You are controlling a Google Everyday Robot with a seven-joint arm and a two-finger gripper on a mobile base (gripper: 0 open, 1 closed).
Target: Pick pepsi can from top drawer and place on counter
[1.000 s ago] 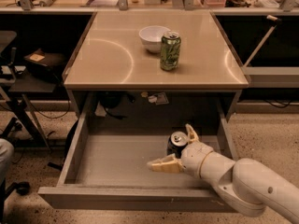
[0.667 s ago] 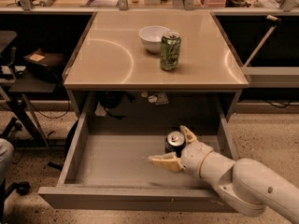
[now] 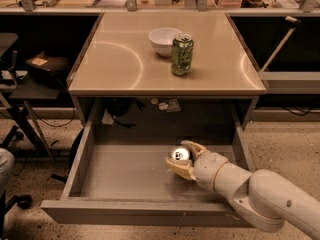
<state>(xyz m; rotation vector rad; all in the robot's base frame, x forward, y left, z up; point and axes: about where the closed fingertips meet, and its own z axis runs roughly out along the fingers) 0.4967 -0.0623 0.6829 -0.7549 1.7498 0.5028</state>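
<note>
The end effector (image 3: 183,156) has closed in over the last second. A second ago its two tan fingers stood wide on either side of the pepsi can (image 3: 179,154). Now they lie tight against it, one curled over the far right of the can and one under its near side, so it appears to be pinching the can. The hold has also crept a little to the left, and the can's silver top has gone with it.

The pepsi can is still down in the drawer (image 3: 125,171), on or just above the grey floor; I cannot tell which. It sits right of centre, below the worktop's near edge and toward its near right corner. The drawer is pulled fully out, and the arm (image 3: 260,194) reaches in from the near right.

On the worktop (image 3: 115,64) nothing has moved. The green can (image 3: 182,54) stands right of centre, and the bowl (image 3: 162,40) sits just beyond it toward the far edge.

My judgement is that the grasp has just been made and the lift has not begun. The next move would be to raise the can straight up, clear of the drawer's walls and the worktop's near edge. It could then be set down on the bare area near the left edge, well apart from the green can.
</note>
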